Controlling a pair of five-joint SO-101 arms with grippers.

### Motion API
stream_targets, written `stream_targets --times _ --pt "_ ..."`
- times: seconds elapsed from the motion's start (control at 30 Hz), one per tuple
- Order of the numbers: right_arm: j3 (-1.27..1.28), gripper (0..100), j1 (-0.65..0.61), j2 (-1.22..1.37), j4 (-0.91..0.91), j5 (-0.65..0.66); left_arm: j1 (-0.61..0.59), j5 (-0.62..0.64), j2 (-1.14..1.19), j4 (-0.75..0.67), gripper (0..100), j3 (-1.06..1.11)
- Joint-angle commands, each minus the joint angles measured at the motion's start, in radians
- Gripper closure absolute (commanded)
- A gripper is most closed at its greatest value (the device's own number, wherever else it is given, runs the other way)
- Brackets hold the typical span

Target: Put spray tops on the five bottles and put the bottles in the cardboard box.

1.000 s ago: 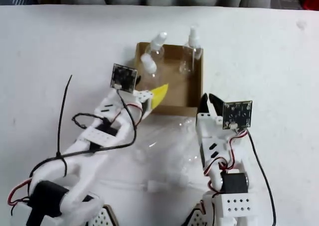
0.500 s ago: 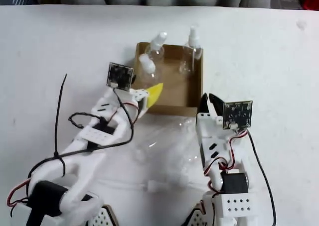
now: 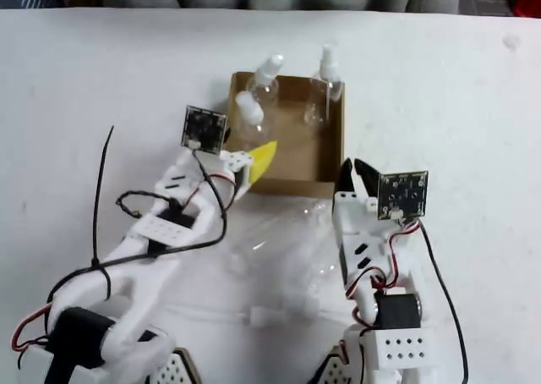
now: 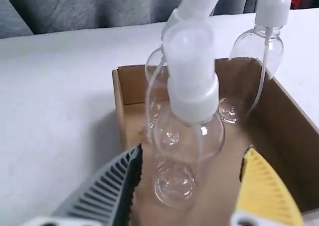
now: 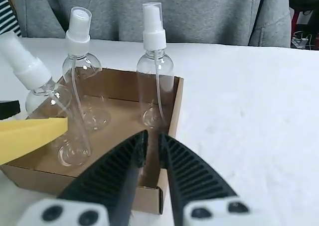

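Left claw [image 4: 193,154]: spread wide, with your grey finger [image 4: 107,196] on one side and your yellow finger [image 4: 264,191] on the other. Both tips reach over the near wall of the cardboard box [image 4: 281,131].

The nearest bottle [image 4: 187,131] stands in the box, right between the two fingers. There is a gap on each side and I see no contact. It carries a white spray top [image 4: 192,71]. From the right wrist view this bottle leans away from the other two.

The second bottle [image 4: 153,74] is just past the first one, farther out from the left tips. Its top is on and the two bodies overlap in the left wrist view, so I cannot tell whether they touch.

The third bottle [image 4: 256,44] is ahead on the yellow finger's side, against the box's far wall. It stands upright with its top on.

Right claw [image 5: 152,135]: the black fingers are drawn almost together with only a thin slit between them and nothing in it. It sits outside the box over the table [image 3: 439,88]. The box's near corner is just behind the tips. The upright third bottle is straight ahead of them, at the far wall.

Behind both claws, between your two arms, clear plastic shapes [image 3: 279,249] lie on the table, too faint to name. A loose spray top [image 3: 266,316] with its tube lies farther back still, well apart from either claw.
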Motion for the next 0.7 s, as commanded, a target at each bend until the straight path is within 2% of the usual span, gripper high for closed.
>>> stream_targets --times 0.0,0.4,0.57,0.67 --pt "-0.012 98.4 0.008 -0.013 -0.021 0.014 -0.012 -0.012 -0.127 0.109 71 -0.060" --pt "-0.011 98.4 0.008 -0.013 -0.021 0.017 -0.012 -0.012 -0.504 0.666 71 -0.046" --pt "-0.015 98.4 0.019 -0.021 -0.013 0.021 -0.012 -0.012 -0.654 0.736 71 0.037" --pt "-0.023 98.4 0.079 -0.022 -0.010 0.100 -0.012 -0.012 -0.773 0.736 76 0.123"
